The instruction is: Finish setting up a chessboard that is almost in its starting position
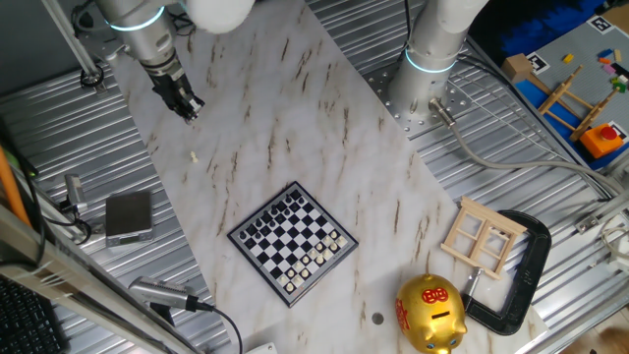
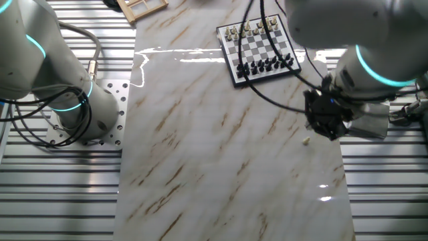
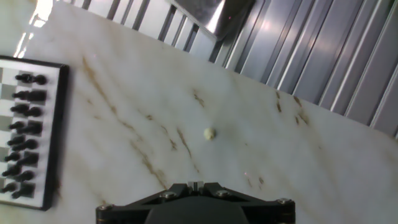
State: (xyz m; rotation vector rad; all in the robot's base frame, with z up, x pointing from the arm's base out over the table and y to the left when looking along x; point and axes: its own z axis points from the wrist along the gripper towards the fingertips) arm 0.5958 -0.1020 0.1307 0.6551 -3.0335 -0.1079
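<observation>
- One chessboard (image 1: 293,243)
- One loose cream piece (image 1: 194,155), well apart from the chessboard
- One golden piggy bank (image 1: 430,313), near the chessboard
- One wooden window-frame lattice (image 1: 482,236)
- One black clamp (image 1: 521,275)
- One grey box (image 1: 129,215)

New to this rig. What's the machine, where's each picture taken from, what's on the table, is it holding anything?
It is one robot arm with a two-finger hand. Two pictures come from fixed cameras on opposite sides of the marble table; the third looks down from the hand itself. On the table sit the chessboard, a golden piggy bank, a wooden lattice frame, and one loose cream piece lying away from the board. The hand hangs above that piece; its fingertips are not clear enough to tell whether they are open, and nothing visible is held.
</observation>
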